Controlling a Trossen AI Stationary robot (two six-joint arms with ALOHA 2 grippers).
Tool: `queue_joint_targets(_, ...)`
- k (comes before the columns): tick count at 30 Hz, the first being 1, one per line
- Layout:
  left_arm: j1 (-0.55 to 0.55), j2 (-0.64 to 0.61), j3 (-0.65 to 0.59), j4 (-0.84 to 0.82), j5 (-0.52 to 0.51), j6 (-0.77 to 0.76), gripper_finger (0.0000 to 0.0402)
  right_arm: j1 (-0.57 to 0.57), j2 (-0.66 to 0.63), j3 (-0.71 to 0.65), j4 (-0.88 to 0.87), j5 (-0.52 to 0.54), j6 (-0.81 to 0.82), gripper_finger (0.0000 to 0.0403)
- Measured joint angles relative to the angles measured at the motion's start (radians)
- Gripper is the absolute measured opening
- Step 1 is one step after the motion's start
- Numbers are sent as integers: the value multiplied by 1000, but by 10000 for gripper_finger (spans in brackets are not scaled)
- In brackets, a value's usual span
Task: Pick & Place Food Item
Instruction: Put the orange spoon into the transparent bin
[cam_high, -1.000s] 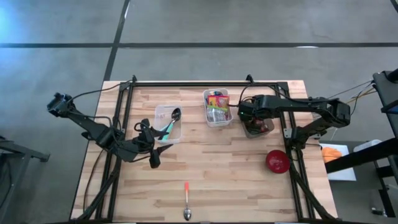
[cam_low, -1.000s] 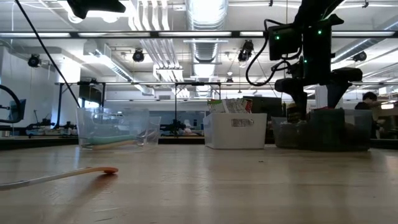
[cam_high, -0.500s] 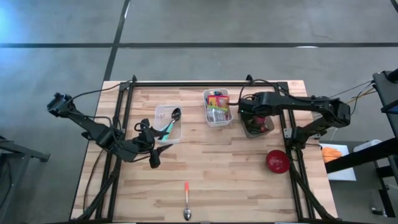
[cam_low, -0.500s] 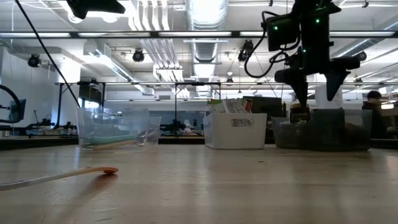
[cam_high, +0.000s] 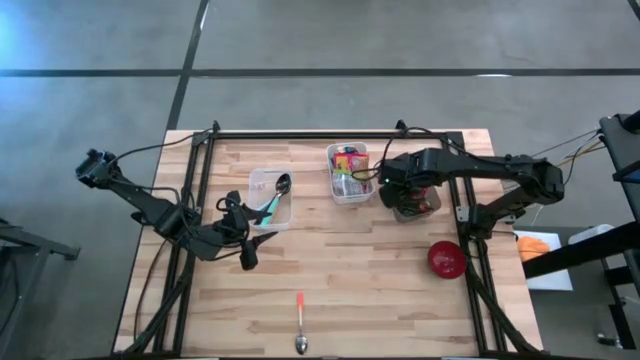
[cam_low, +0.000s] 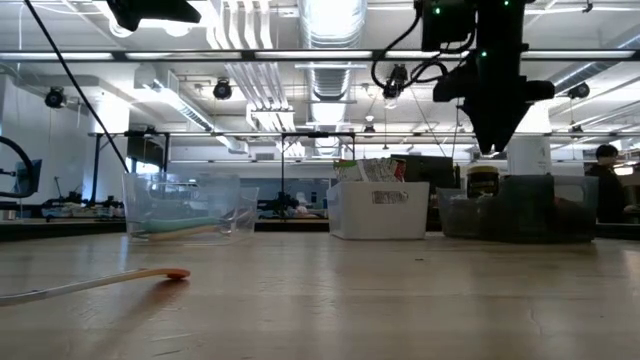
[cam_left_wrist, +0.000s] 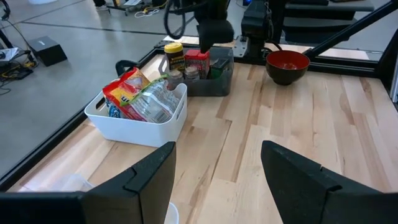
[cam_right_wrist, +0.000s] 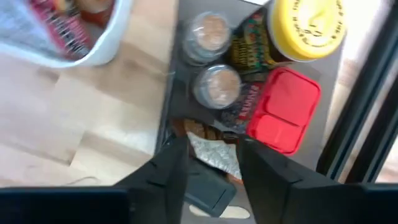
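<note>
Fingers (cam_right_wrist: 168, 171) on my right gripper (cam_right_wrist: 208, 163) are closing on nothing, w/ a silvery foil packet (cam_right_wrist: 214, 154) lying below them. R gripper is above the dark bin (cam_high: 412, 203) at the right-hand side of the table (cam_high: 330, 300), clear of the bin's rim in the low view. Packet sits among the bin's other contents: yellow-lidded jar (cam_right_wrist: 309, 28), red-lidded container (cam_right_wrist: 283, 111), two round clear-topped jars (cam_right_wrist: 216, 84), all packed tight together.

White bin (cam_high: 350, 172) w/ snack bags is just beside the dark bin, toward table centre. Red bowl (cam_high: 446, 259) is near the table's right edge, apart from both bins.

Left gripper (cam_left_wrist: 217, 177) is parked over the table's left half, fingers spread apart, nothing between them. It's just beside the clear container (cam_high: 270, 197), which holds a spoon w/ a teal handle (cam_high: 275, 196). Another spoon w/ an orange handle (cam_high: 300, 322) lies by itself near the front edge, well apart from everything else.
</note>
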Motion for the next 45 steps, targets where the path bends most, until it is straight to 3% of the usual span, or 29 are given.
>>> queue_joint_targets(7, 0, 0, 0, -2, 0, 0, 238, 32, 0, -21, 4, -3, -50, 82)
queue_joint_targets(15, 0, 0, 0, -3, 0, 0, 238, 32, 1, -65, 25, -38, -56, 77)
queue_joint_targets(19, 0, 0, 0, -13, 16, 0, 238, 39, 2, -60, 108, -109, -82, 77)
queue_joint_targets(24, 0, 0, 0, -68, 108, -52, 238, 105, 5, -59, 262, -176, -124, 77)
queue_joint_targets(29, 7, 0, 0, -138, 128, -205, 238, 192, 7, -59, 369, -128, -92, 77)
queue_joint_targets(33, 20, 13, 0, -145, 148, -212, 238, 266, 7, -59, 473, -98, -115, 77)
queue_joint_targets(38, 31, 113, 16, -64, 374, 8, 238, 364, 8, -59, 525, -92, -187, 77)
queue_joint_targets(45, 28, 358, 73, -49, 603, 278, 238, 471, 13, -59, 593, 60, -195, 77)
